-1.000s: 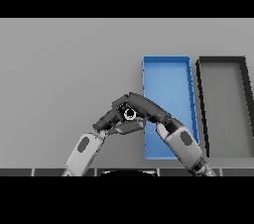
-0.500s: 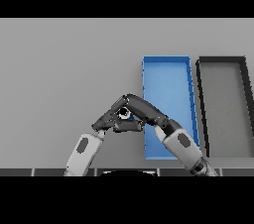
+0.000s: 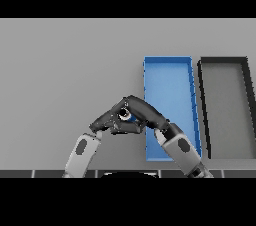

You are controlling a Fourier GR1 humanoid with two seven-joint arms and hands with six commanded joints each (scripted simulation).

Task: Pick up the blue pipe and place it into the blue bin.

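Grey table (image 3: 60, 70) — both hands, left hand (image 3: 107, 120) and right hand (image 3: 147, 114), fingers apparently curled round the blue pipe (image 3: 127, 116) — beside the blue bin (image 3: 170, 62).

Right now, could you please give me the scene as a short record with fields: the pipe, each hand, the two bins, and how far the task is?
pipe: blue pipe, small, only partly visible between the two hands, left of the blue bin
left hand: left hand beside the pipe, touching it; grip unclear
right hand: right hand, fingers curled round the pipe
blue bin: blue bin, long, nothing visible inside
black bin: black bin, right of the blue bin, nothing visible inside
surface: grey table
task state: pipe held, not yet in the blue bin
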